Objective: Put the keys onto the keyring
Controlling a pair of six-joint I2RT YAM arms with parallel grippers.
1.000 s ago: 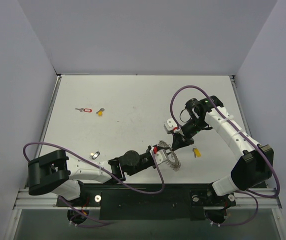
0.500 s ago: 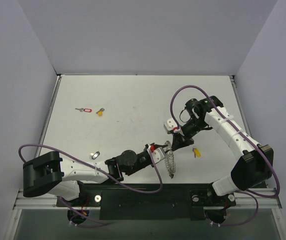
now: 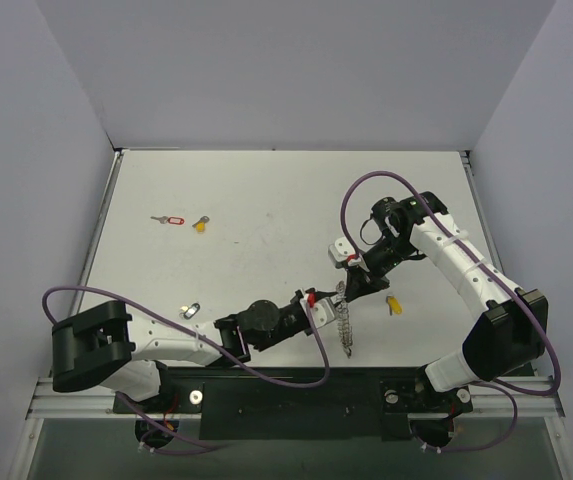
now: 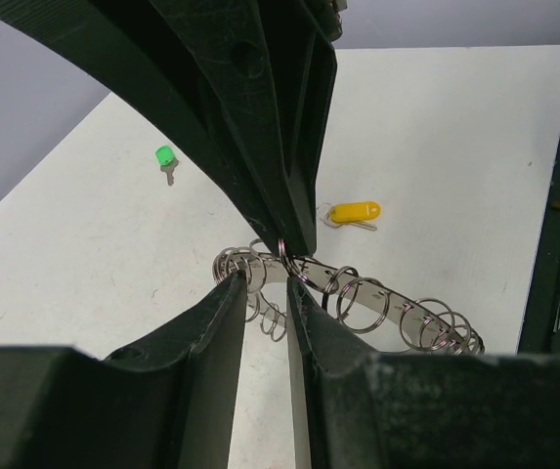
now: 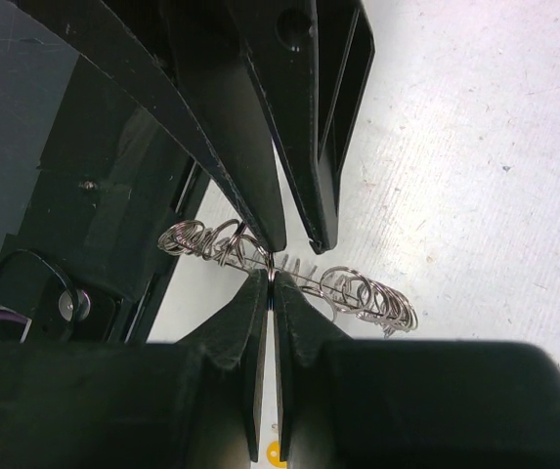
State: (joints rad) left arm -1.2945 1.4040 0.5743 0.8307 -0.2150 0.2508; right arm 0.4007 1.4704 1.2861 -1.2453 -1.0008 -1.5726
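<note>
The keyring [image 3: 344, 322], a silver band strung with many small rings, hangs between both grippers near the table's front middle. My left gripper [image 3: 330, 300] is part open around its band [image 4: 358, 288], which spans the fingertips in the left wrist view [image 4: 267, 283]. My right gripper [image 3: 352, 284] is shut on one small ring of it [image 5: 272, 278]. A yellow-headed key [image 3: 394, 305] lies just right of the grippers, also in the left wrist view [image 4: 355, 211]. A green-headed key [image 4: 165, 156] lies farther off. A red-tagged key [image 3: 170, 220] and another yellow key [image 3: 201, 224] lie at the far left.
A small dark and silver key [image 3: 190, 311] lies by the left arm's forearm. The right arm's purple cable [image 3: 366, 190] loops above the table. The black base rail [image 3: 296, 395] runs along the near edge.
The left gripper has rolled, turning the keyring from a flat fan to hanging edge-on below the grippers. The right gripper has stayed put, still pinching its ring.
</note>
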